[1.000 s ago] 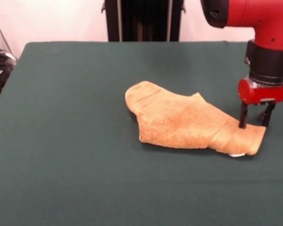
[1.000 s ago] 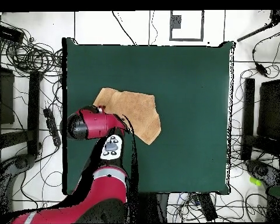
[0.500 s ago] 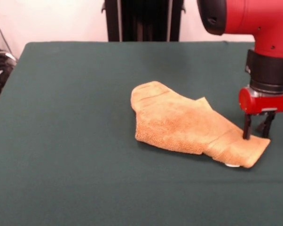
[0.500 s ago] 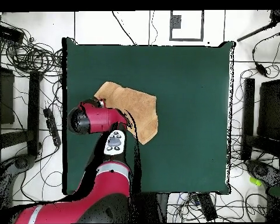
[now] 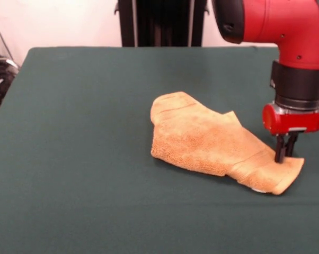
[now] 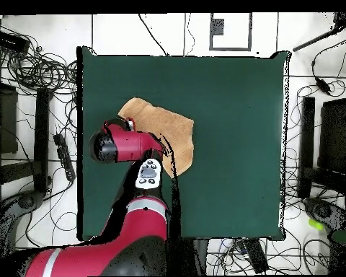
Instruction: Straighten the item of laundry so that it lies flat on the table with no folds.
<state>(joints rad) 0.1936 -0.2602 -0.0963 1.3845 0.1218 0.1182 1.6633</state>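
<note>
At lower right, my end effector (image 5: 284,156) had just clamped together on the towel (image 5: 212,142) corner, ready for pulling it flat.

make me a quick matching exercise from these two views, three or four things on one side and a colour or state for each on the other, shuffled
Things:
1. towel
2. table
3. gripper
4. arm's wrist collar

Colour or state:
A. dark green, bears the cloth
B. red ring just above the fingers
C. golden-orange, folded over, not yet flat
D. shut on the cloth's corner at the picture's right in the front view

Pairs: 1-C, 2-A, 3-D, 4-B
</note>
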